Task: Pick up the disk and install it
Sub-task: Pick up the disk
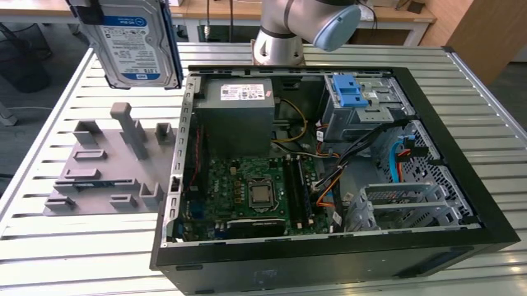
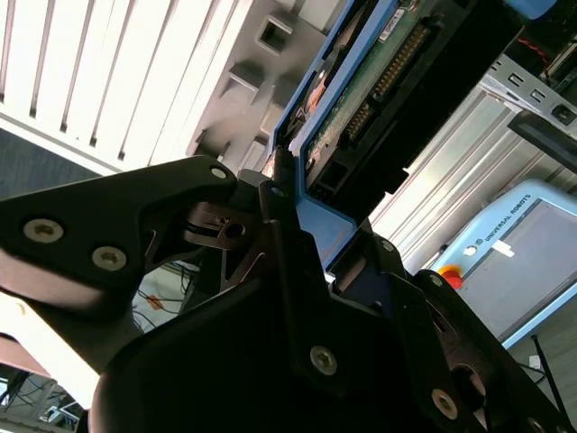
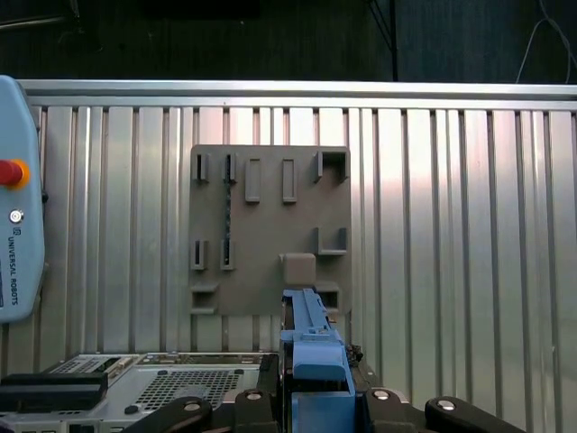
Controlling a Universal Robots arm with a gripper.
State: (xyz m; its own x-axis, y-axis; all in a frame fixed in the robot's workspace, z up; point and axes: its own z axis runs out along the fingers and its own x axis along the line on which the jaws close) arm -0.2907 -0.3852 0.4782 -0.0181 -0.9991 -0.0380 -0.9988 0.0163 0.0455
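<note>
Jaws closed on the disk point(image 1: 136, 43), clamping its blue side rail point(image 3: 311, 347). Disk hangs upright in the air, clear of the slatted worktop point(image 1: 82, 259). Grey fixture plate point(image 3: 268, 230) lies on the worktop below the jaws. Open computer case point(image 1: 461, 203) sits off to one side.

A robotics lab, shown by its slatted metal workbench point(image 1: 74, 259), opened computer case point(image 1: 329, 254) and teach pendant point(image 3: 18, 207).
</note>
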